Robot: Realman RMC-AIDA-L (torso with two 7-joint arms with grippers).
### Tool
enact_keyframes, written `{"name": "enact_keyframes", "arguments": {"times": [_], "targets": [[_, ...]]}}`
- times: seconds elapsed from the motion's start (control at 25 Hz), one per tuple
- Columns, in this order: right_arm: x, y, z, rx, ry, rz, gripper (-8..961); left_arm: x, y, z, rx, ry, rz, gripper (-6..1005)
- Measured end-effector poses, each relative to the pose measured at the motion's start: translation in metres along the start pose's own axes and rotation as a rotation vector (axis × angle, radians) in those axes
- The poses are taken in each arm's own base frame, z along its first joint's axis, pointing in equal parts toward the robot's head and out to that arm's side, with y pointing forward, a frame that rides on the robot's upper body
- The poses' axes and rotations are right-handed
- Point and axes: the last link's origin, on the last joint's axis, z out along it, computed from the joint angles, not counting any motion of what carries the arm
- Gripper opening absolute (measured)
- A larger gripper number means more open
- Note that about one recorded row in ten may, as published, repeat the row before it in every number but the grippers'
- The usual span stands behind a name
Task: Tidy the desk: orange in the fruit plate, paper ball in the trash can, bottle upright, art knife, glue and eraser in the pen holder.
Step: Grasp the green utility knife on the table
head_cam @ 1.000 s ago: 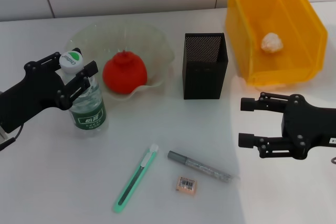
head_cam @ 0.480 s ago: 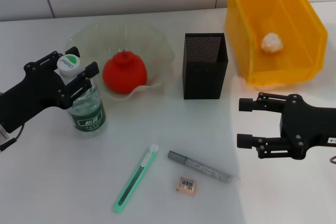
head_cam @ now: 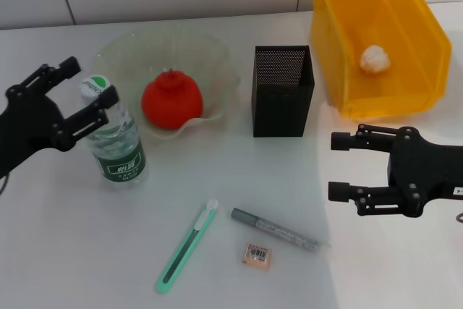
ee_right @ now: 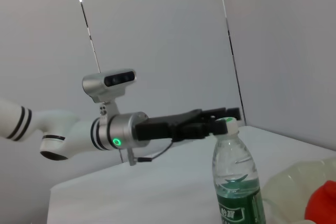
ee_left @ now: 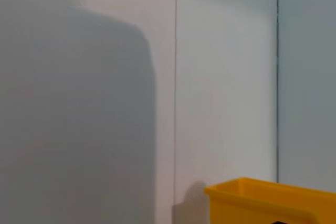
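Head view: the left tool (head_cam: 72, 99) stands with its fingers spread wide and grips nothing; the bottle (head_cam: 112, 135) stands upright on the desk (head_cam: 239, 193) just beside its fingertips, apart from them as far as this view shows. Beyond the bottle from that tool, the orange (head_cam: 171, 101) rests in the fruit plate (head_cam: 210, 63). The right tool (head_cam: 346, 167) hovers over the desk with its fingers wide apart and empty. The trash can (head_cam: 340, 41) stands beyond it and contains the paper ball (head_cam: 374, 58). The pen holder (head_cam: 283, 90) stands between the two tools, nearer the right one; its contents cannot be determined. On the near side of both tools, the art knife (head_cam: 188, 245), a grey pen-shaped item (head_cam: 275, 229), presumably the glue, and the eraser (head_cam: 257, 254) lie on the desk. Judgement: orange, paper ball and bottle steps are complete; three items remain for the pen holder. Left wrist view: only the wall and a corner of the trash can (ee_left: 262, 200) are visible. Right wrist view: the left tool (ee_right: 218, 121) is spread level with the white cap of the upright bottle (ee_right: 236, 177); contact cannot be determined.
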Motion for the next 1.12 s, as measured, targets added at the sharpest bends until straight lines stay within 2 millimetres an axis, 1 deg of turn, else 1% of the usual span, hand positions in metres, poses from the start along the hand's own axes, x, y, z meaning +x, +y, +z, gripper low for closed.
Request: {"name": "enact_keyframes", "arguments": {"times": [0.04,0.08,0.12,0.16,0.2,0.28,0.32,0.36,0.4,0.44,0.52,0.56,0.6,0.68,0.72,0.76,0.8,0.96,1.0,1.08,1.12], "targets": [[0.000,0.000,-0.002,0.002,0.003,-0.006,795,0.000,0.000,0.000,0.000,0.000,0.000,792],[0.000,0.000,-0.003,0.001,0.006,-0.017,795,0.001,0.000,-0.006,0.008,0.011,-0.003,795],[0.001,0.001,-0.005,-0.003,0.020,-0.036,795,0.004,0.003,-0.018,0.005,0.039,-0.019,797],[0.001,0.001,-0.005,-0.003,0.020,-0.036,794,0.004,0.003,-0.018,0.005,0.039,-0.019,799],[0.002,0.001,-0.006,-0.007,0.034,-0.047,794,0.008,0.010,-0.030,-0.036,0.079,-0.055,801],[0.006,0.002,-0.008,-0.015,0.072,-0.068,794,0.010,0.013,-0.033,-0.057,0.090,-0.069,801],[0.009,0.002,-0.009,-0.021,0.101,-0.078,794,0.012,0.024,-0.037,-0.133,0.095,-0.103,801],[0.009,0.002,-0.009,-0.021,0.101,-0.078,794,0.012,0.024,-0.037,-0.133,0.095,-0.103,801],[0.010,0.001,-0.010,-0.023,0.115,-0.079,794,0.011,0.034,-0.038,-0.206,0.060,-0.136,801],[0.011,0.001,-0.011,-0.024,0.125,-0.078,794,0.011,0.034,-0.038,-0.206,0.060,-0.136,801],[0.013,0.001,-0.016,-0.007,0.125,-0.071,794,0.009,0.047,-0.035,-0.285,-0.017,-0.186,800],[0.013,0.001,-0.016,-0.007,0.125,-0.071,794,0.009,0.047,-0.035,-0.285,-0.017,-0.186,800],[0.014,0.002,-0.018,0.002,0.122,-0.068,794,0.009,0.052,-0.035,-0.311,-0.040,-0.202,800],[0.016,0.002,-0.024,0.018,0.120,-0.060,794,0.013,0.062,-0.032,-0.361,-0.068,-0.225,800],[0.019,0.004,-0.030,0.030,0.127,-0.048,794,0.020,0.070,-0.025,-0.393,-0.099,-0.232,800],[0.019,0.004,-0.030,0.030,0.127,-0.048,794,0.020,0.070,-0.025,-0.393,-0.099,-0.232,800],[0.021,0.005,-0.033,0.035,0.132,-0.040,794,0.023,0.074,-0.021,-0.407,-0.117,-0.226,800],[0.025,0.006,-0.039,0.050,0.137,-0.027,795,0.032,0.085,0.003,-0.353,-0.321,-0.173,800],[0.026,0.007,-0.041,0.058,0.141,-0.022,795,0.038,0.089,0.010,-0.327,-0.394,-0.153,799],[0.027,0.007,-0.041,0.060,0.143,-0.020,795,0.045,0.090,0.016,-0.301,-0.457,-0.148,799],[0.028,0.007,-0.041,0.062,0.145,-0.017,795,0.052,0.093,0.023,-0.277,-0.525,-0.159,799]]}}
